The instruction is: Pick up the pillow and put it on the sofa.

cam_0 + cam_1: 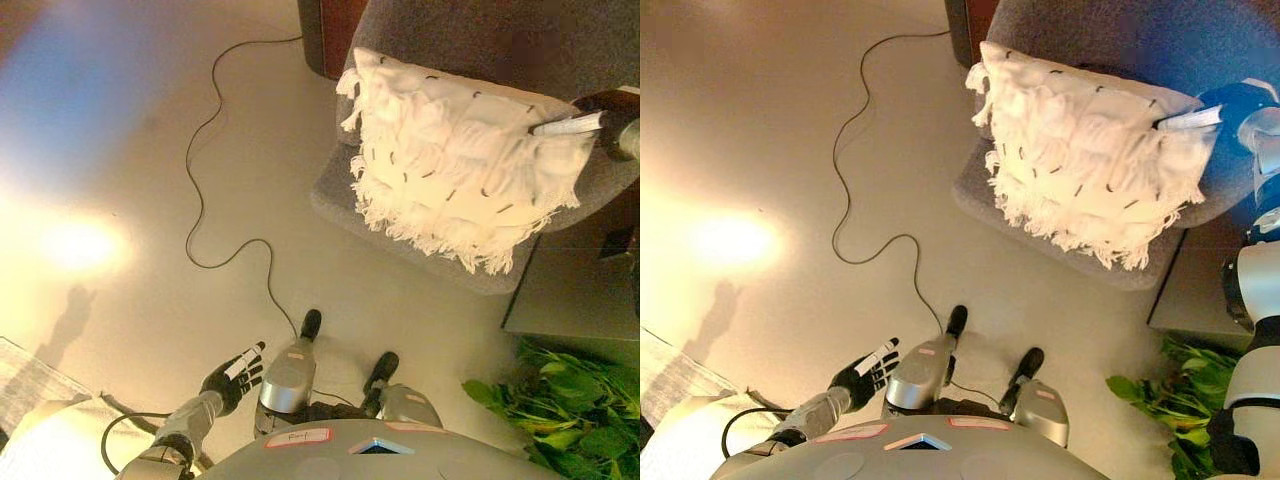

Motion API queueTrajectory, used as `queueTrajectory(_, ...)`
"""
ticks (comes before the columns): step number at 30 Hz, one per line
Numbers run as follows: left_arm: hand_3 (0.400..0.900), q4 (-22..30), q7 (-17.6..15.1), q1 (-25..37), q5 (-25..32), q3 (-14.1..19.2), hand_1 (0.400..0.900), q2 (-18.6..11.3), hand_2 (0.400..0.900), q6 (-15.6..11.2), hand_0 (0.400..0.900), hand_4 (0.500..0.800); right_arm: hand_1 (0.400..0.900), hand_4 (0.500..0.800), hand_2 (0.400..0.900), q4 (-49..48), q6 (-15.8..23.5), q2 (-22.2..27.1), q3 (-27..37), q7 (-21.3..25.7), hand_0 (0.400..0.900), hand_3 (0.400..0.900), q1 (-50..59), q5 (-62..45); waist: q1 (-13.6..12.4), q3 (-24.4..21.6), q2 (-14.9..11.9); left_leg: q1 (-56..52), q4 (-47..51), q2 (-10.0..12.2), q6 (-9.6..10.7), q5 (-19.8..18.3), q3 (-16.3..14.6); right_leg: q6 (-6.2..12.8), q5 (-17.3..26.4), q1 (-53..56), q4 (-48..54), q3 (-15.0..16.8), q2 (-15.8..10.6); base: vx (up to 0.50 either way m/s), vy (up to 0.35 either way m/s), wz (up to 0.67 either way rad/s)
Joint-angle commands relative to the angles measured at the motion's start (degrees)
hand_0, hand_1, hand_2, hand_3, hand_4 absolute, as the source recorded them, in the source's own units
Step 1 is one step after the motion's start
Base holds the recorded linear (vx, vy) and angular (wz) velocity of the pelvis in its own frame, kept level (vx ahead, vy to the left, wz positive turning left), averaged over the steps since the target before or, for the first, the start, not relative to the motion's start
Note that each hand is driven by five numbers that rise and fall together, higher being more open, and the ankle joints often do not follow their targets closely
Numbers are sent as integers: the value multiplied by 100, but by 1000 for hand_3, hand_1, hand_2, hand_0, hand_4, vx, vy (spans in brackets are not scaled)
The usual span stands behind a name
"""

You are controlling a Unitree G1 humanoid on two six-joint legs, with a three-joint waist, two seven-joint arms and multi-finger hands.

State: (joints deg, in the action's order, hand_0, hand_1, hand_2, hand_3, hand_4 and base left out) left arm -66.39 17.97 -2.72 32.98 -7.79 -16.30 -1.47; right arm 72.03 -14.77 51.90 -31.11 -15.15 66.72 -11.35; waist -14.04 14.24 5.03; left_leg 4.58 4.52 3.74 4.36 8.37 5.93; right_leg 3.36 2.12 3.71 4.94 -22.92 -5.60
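1. Because the job is to get the pillow (pixel 455 165) onto the sofa (pixel 480 45), the pillow is now held up over the grey seat at the far right, with its fringe short of the near edge of the seat.
2. The right robot hand (pixel 585 122) is at the pillow's right side, and a white fingertip lies against the cloth there. This robot hand grips the pillow, though most of the fingers are hidden.
3. That robot hand is probably there to put the pillow down on the seat.
4. The left robot hand (pixel 236 372) hangs low on the near left, well apart from the pillow. Its fingers are spread out and it holds nothing, so it looks like it is just waiting.
5. A thin black cable (pixel 205 170) snakes over the floor to the left of the sofa, and green plant leaves (pixel 565 400) sit at the near right.
6. The pillow seems to be over where it belongs, so the job looks close to done.
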Motion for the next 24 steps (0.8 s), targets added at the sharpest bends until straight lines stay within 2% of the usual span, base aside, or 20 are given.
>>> queueTrajectory(1, 900, 102, 2, 126, 151, -529, 900, -308, 900, -75, 900, 800, 900, 800, 900, -311, 211, 344, -441, 557, 900, 900, 1520, 29, -84, -103, -348, 52, -36, -1, 260, -484, -239, 296, -237, -113, -174, 106, -362, 37, 18, -1)
queueTrajectory(9, 900, 131, 91, 32, 88, -552, 900, -304, 900, -22, 900, 800, 900, 800, 900, -228, 89, 616, -520, 518, 900, 900, 1552, 312, -11, -336, -479, -132, -28, 55, 264, -552, -325, 303, -263, 27, -145, 152, -341, 54, 10, -5)
queueTrajectory(18, 900, -41, 76, 41, 106, -417, 900, -344, 900, 204, 900, 800, 900, 800, 900, -362, 147, 833, -311, 883, 900, 900, 1213, 299, 133, -495, -567, -323, -7, 99, 246, -650, -461, 332, -268, 138, -93, 259, -308, 20, -5, -9)
queueTrajectory(20, 900, -80, 60, 57, 143, -387, 900, -323, 900, 230, 900, 800, 900, 800, 900, -438, 279, 809, -136, 939, 900, 900, 930, 163, 176, -527, -575, -355, 7, 91, 241, -669, -484, 348, -262, 145, -82, 280, -314, -27, 22, -7)
queueTrajectory(23, 900, -111, -3, 74, 151, -295, 900, -268, 900, 303, 900, 800, 900, 800, 900, -744, 447, 626, 415, 999, 900, 900, 20, 13, 275, -595, -584, -437, 22, 97, 222, -707, -547, 368, -266, 180, -84, 314, -325, -13, 23, -9)
queueTrajectory(24, 900, -130, -44, 78, 142, -219, 900, -222, 900, 334, 900, 800, 900, 800, 900, -957, 536, 481, 730, 1031, 900, 900, -582, 54, 348, -628, -581, -496, 33, 103, 205, -731, -587, 368, -270, 206, -88, 338, -321, 5, 19, -13)
